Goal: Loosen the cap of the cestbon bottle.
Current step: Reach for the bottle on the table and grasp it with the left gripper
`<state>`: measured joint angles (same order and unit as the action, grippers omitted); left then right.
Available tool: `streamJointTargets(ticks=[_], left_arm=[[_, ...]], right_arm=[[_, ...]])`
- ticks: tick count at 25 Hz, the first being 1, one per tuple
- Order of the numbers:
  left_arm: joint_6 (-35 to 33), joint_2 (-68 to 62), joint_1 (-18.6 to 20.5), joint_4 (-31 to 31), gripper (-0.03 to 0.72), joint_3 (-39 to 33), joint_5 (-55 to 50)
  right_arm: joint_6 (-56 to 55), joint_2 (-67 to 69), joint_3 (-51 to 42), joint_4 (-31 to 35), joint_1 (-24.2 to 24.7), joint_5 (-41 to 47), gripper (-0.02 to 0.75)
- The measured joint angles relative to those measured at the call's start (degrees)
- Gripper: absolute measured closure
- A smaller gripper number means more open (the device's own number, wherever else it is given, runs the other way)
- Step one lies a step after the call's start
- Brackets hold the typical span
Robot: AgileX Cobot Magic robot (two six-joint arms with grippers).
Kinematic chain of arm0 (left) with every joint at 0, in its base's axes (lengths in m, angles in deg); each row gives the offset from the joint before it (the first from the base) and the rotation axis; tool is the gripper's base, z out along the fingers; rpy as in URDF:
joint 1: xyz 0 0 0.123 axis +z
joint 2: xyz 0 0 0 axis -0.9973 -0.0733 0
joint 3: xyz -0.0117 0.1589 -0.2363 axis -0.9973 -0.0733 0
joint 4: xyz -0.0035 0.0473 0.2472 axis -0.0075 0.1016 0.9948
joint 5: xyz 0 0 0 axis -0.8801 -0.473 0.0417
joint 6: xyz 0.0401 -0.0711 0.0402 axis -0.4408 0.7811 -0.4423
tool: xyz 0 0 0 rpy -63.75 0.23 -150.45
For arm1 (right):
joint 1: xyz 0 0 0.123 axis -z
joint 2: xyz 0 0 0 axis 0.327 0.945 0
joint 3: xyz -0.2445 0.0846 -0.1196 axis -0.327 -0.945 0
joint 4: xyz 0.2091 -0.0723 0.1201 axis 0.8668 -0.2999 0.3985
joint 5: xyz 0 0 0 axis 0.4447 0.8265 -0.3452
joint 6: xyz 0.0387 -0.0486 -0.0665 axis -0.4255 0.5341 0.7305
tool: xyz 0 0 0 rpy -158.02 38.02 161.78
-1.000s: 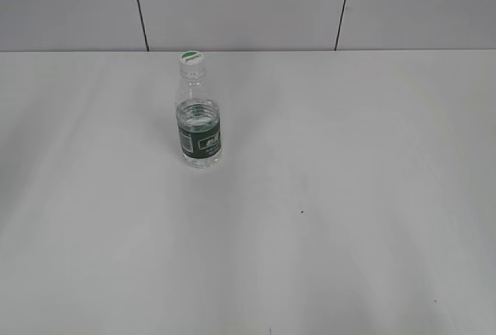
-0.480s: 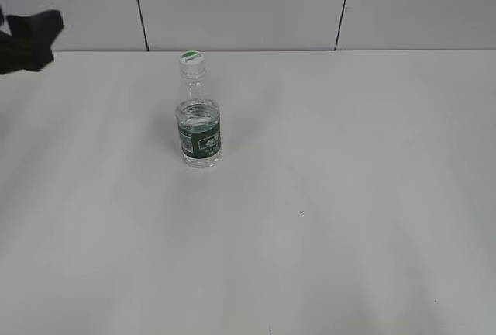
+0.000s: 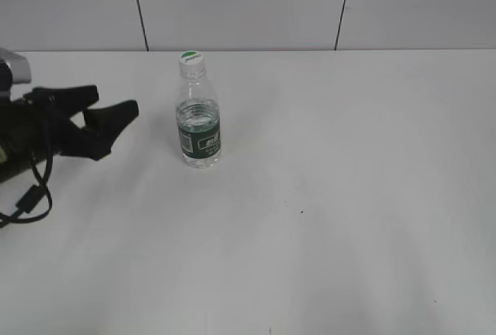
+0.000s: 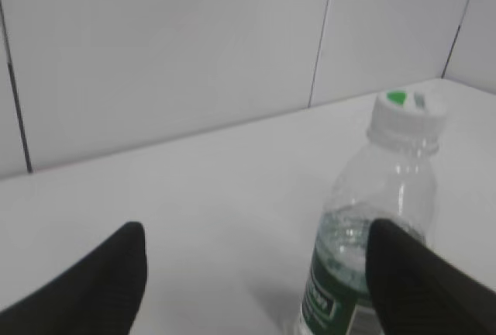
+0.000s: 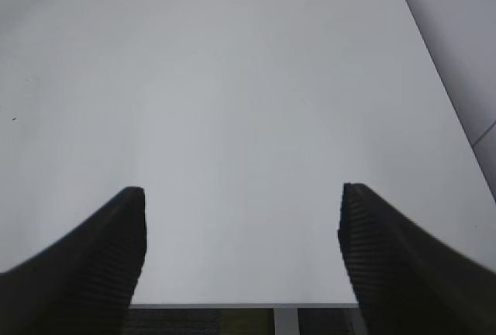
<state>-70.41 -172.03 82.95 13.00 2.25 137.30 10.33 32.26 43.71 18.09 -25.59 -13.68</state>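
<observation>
The cestbon bottle (image 3: 200, 129) stands upright on the white table, clear and ribbed with a dark green label band. Its white cap (image 3: 191, 59) with a green segment sits on the neck. My left gripper (image 3: 115, 101) is open and empty, to the left of the bottle and apart from it. In the left wrist view the bottle (image 4: 364, 250) stands at the right, partly behind the right finger, with its cap (image 4: 407, 112) on top; the left gripper (image 4: 256, 253) is open there. My right gripper (image 5: 242, 219) is open and empty over bare table. It does not show in the exterior view.
The white table (image 3: 325, 195) stretches wide around the bottle. A grey panelled wall (image 3: 248, 1) runs along its far edge. In the right wrist view the table's edge (image 5: 240, 304) lies just under the fingers.
My left arm has come in from the left edge of the exterior view and moved right toward the bottle. The bottle has not moved.
</observation>
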Motion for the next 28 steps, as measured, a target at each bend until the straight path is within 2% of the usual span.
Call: streamJointTargets(ticks=[4, 11, 15, 18, 23, 28], left_arm=[[0.0, -6.63, 0.0, 0.25, 0.161, 0.05, 0.11], [-0.24, -7.79, 0.0, 1.56, 0.162, 0.05, 0.61], [-7.01, -7.79, 0.0, 7.14, 0.162, 0.05, 0.65], [-8.39, -7.79, -0.07, 8.5, 0.162, 0.33, 0.65], [-8.61, -8.92, -2.67, 7.96, 0.161, 3.24, 0.86], [-8.63, -11.72, -7.51, 0.73, 0.114, 4.85, 0.93]], right_arm=[[0.0, 0.0, 0.0, 0.0, 0.0, 0.0, 0.148], [0.0, 0.0, 0.0, 0.0, 0.0, 0.0, 0.148], [0.0, 0.0, 0.0, 0.0, 0.0, 0.0, 0.148], [0.0, 0.0, 0.0, 0.0, 0.0, 0.0, 0.148], [0.0, 0.0, 0.0, 0.0, 0.0, 0.0, 0.148], [0.0, 0.0, 0.0, 0.0, 0.0, 0.0, 0.148]])
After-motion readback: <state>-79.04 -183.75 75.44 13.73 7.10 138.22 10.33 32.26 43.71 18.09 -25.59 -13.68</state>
